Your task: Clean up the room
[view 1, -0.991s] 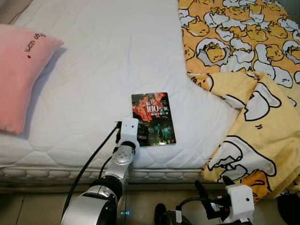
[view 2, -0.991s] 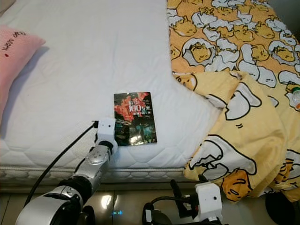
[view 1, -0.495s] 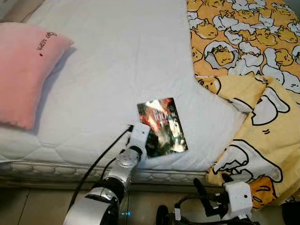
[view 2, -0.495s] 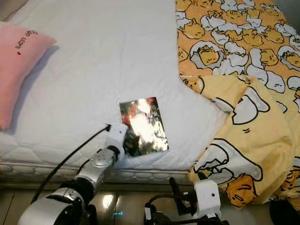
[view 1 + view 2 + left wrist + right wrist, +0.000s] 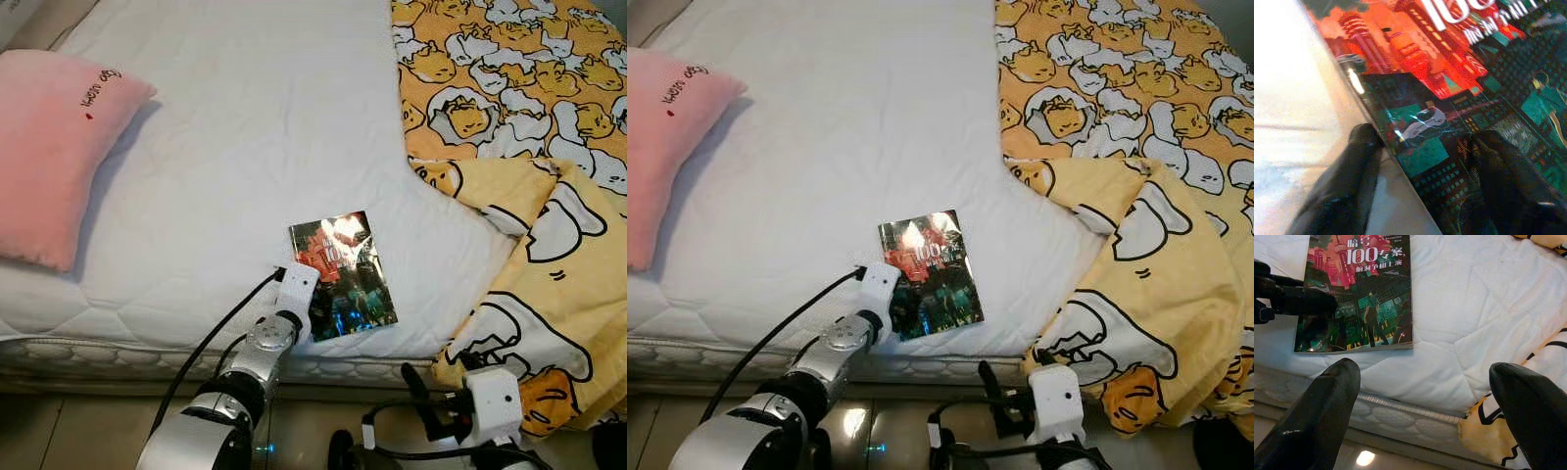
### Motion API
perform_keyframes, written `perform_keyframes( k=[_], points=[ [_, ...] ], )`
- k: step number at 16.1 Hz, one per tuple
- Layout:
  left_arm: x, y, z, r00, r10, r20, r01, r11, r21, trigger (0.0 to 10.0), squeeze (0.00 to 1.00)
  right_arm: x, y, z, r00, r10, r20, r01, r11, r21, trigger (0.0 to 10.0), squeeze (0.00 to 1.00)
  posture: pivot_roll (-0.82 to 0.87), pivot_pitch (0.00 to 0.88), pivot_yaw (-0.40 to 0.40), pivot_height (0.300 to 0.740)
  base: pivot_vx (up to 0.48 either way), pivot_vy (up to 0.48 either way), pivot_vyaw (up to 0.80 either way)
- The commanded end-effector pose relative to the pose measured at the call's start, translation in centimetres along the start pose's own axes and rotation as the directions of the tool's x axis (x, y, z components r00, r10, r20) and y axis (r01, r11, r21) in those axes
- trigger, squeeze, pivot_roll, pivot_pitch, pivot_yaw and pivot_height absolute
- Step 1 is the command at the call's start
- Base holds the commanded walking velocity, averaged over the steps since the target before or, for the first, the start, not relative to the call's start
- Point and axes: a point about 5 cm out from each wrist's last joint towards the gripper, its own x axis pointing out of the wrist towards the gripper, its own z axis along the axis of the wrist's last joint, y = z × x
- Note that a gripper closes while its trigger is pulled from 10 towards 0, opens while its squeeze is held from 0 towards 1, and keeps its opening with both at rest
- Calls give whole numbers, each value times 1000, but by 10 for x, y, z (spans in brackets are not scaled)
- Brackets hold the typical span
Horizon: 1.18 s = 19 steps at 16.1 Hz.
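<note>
A dark paperback book (image 5: 345, 274) with a red city cover lies near the front edge of the white mattress (image 5: 245, 117). My left gripper (image 5: 310, 311) is at the book's left edge and open astride it. In the left wrist view one finger (image 5: 1359, 147) sits beside the edge against the sheet. The other finger (image 5: 1493, 161) presses on the cover (image 5: 1449, 58). My right gripper (image 5: 1422, 369) hangs open below the bed's front edge, its fingers spread wide and holding nothing. The right wrist view shows the book (image 5: 1359, 289) at its top.
A pink pillow (image 5: 54, 147) rests at the left of the bed. A yellow cartoon-print duvet (image 5: 519, 117) covers the right side and spills over the front corner (image 5: 1146, 323). The glossy floor (image 5: 852, 421) runs along the bed's base.
The book has turned a little counterclockwise and slid toward the bed's front edge with my left gripper on it; glare crossed its cover. The camera shifted slightly.
</note>
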Motion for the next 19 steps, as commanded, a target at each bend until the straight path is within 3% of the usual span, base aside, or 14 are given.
perform_keyframes(
  k=[1, 3, 5, 7, 10, 11, 12, 19],
  points=[
    [-9, -17, -44, 979, -59, -194, 46, 996, -74, 0, 0, -5, -4, -9, 999, -19, -51, 19, 1000, -6, 10000, 0, -177, 304, -116, 740, 0, 0, 0],
    [-7, -17, -38, 985, -65, -159, 44, 990, -136, 0, 0, -3, -4, -9, 999, -19, -51, 19, 1000, -4, 10000, 0, -176, 303, -114, 740, 0, 0, 0],
    [-5, -12, -28, 994, -52, -91, 18, 940, -339, 0, 0, -2, -4, -8, 999, -21, -48, 21, 1000, -4, 10000, 0, -179, 302, -112, 740, 0, 0, 0],
    [-3, -11, -22, 996, -64, -57, 39, 933, -358, 0, 0, -1, -5, -8, 999, -23, -47, 23, 1000, -4, 10000, 0, -175, 301, -112, 740, 0, 0, 0],
    [1, -5, 0, 996, -68, 51, 84, 878, -471, 0, 0, 3, -4, -8, 999, -19, -42, 19, 1000, -10, 10000, 0, -171, 294, -108, 740, 0, 0, 0],
    [2, 4, 15, 991, -64, 120, 117, 852, -510, 0, 0, 5, -4, -8, 999, -21, -39, 21, 1000, -8, 10000, 0, -153, 289, -101, 740, 0, 0, 0],
    [3, 11, 25, 984, -64, 166, 143, 840, -523, 0, 0, 7, -4, -8, 999, -23, -37, 23, 1000, -6, 10000, 0, -148, 287, -98, 740, 0, 0, 0],
    [-3, 35, 56, 934, -98, 344, 258, 851, -458, 0, 0, 37, -10, -4, 999, -38, 13, 38, 999, -4, 10000, 0, -55, 184, -48, 740, 0, 0, 0]
  ],
)
